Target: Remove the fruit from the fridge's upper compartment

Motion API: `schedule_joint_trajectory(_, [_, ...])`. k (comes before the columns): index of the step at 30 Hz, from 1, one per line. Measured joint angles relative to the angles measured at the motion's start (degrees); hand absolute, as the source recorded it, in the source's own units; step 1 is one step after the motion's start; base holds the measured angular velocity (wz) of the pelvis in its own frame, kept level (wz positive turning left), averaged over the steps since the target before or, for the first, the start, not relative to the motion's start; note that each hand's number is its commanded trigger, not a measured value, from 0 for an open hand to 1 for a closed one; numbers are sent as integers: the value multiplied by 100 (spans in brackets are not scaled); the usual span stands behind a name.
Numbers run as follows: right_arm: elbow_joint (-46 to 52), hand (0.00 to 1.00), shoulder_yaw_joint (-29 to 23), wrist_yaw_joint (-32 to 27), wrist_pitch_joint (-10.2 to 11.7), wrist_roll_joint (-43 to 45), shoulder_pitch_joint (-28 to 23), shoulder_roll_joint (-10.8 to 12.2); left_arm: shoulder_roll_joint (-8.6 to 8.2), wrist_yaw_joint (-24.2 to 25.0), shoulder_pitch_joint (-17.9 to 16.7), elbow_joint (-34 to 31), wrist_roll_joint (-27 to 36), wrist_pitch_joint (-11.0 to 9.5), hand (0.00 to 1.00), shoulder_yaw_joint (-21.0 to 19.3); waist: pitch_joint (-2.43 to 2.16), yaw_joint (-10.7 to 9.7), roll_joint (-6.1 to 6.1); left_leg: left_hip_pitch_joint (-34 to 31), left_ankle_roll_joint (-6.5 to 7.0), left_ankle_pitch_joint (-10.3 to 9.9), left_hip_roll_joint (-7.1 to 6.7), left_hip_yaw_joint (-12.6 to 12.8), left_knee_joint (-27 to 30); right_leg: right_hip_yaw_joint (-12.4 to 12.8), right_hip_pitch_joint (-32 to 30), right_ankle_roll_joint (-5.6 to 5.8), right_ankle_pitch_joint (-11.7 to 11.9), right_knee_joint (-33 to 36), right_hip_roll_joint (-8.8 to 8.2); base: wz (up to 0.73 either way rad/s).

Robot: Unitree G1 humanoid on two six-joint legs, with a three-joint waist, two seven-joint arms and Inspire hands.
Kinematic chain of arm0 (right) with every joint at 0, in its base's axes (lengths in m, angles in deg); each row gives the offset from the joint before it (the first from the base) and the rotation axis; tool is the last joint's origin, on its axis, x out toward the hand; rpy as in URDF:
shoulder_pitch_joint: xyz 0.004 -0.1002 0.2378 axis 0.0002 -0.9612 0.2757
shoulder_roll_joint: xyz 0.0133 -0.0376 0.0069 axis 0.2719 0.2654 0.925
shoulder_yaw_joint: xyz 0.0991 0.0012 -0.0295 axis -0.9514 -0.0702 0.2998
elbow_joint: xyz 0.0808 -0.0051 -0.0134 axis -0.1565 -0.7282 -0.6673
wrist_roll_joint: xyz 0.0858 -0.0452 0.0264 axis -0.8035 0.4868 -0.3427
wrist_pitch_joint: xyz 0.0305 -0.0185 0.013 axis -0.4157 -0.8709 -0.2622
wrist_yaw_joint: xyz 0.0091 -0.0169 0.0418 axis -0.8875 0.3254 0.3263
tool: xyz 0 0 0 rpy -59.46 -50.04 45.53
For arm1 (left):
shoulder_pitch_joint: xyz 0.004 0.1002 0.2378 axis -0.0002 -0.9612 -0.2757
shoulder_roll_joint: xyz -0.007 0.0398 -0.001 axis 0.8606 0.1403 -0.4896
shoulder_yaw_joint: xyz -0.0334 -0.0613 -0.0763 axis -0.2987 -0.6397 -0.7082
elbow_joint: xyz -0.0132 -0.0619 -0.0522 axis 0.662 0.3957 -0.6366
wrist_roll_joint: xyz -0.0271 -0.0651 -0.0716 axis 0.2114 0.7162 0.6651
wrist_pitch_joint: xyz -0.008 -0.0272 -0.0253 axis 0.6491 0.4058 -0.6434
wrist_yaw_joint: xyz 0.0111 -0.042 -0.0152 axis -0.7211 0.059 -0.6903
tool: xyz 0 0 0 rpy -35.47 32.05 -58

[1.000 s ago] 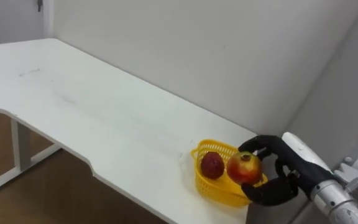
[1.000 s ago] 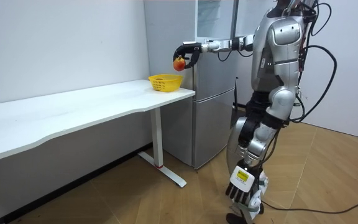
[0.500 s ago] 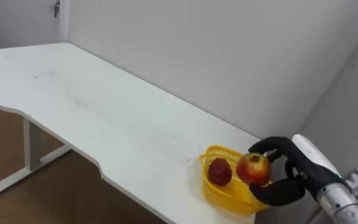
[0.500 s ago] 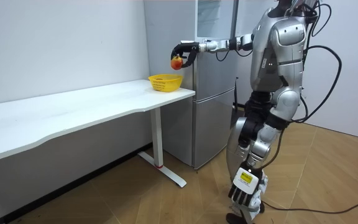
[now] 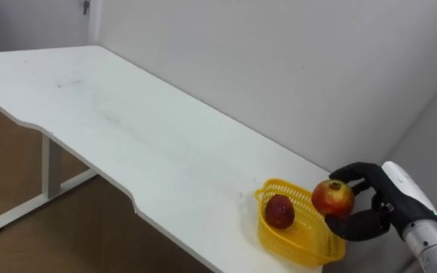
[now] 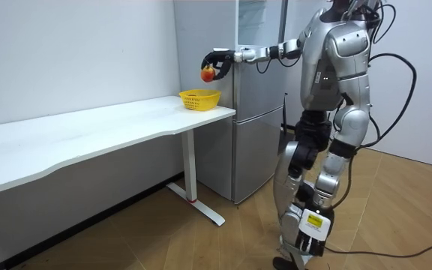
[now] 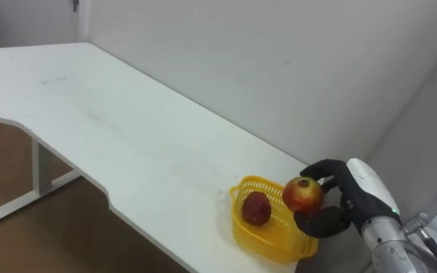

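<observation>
My right hand (image 5: 375,203) is shut on a round red-and-yellow fruit (image 5: 332,197), held just above the far right rim of a yellow basket (image 5: 303,238). The basket stands at the right end of the white table (image 5: 127,136), and a darker red fruit (image 5: 279,211) lies inside it. In the room view the fruit (image 6: 208,73) hangs above the basket (image 6: 199,99) at the end of my outstretched right arm. My left hand (image 6: 303,241) hangs low beside my legs.
A tall grey fridge (image 6: 261,112) stands right behind the table's end, at my side. A white wall runs along the table's far edge. The long tabletop stretches away to the left, with wooden floor below its front edge.
My right hand has lifted the fruit a little and carried it toward the room view's left, over the basket. My left arm has shifted, and the eye views have shifted too.
</observation>
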Motion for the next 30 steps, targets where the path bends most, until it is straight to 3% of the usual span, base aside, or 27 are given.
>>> schedule_joint_trajectory(5, [-68, 100, 66, -180, -24, 4, 73, 0, 82, -102, 125, 1, 13, 5, 0, 193, 34, 9, 36, -21, -2, 6, 5, 1, -20, 13, -32, 0, 0, 0, -3, 0])
schedule_joint_trajectory(10, [-73, 100, 164, -307, -57, 5, 133, 0, 115, -160, 247, -7, 10, 9, 0, 335, 38, 12, 47, -80, 0, 12, 5, 35, -12, 20, -123, 1, 1, 18, -4, -4])
schedule_joint_trajectory(12, [-82, 55, 207, -412, -61, -1, 132, 0, 131, -182, 236, -7, 11, 18, 0, 337, 43, 13, 54, -77, 1, 13, 4, 35, 22, 20, -127, 5, 3, 12, -5, 0])
schedule_joint_trajectory(14, [-84, 0, 218, -459, -65, -1, 132, 0, 145, -200, 235, -5, 11, 65, 0, 363, 45, 15, 57, -84, 1, 13, 5, 35, 24, 21, -144, 6, 4, 13, -4, 0])
schedule_joint_trajectory(30, [-330, 0, 270, -619, -104, -254, 160, 0, 159, -331, 222, -41, -33, 177, 0, 411, 42, 151, 117, -78, 16, 22, 9, 46, -25, 16, -201, 8, 2, 101, -11, 0])
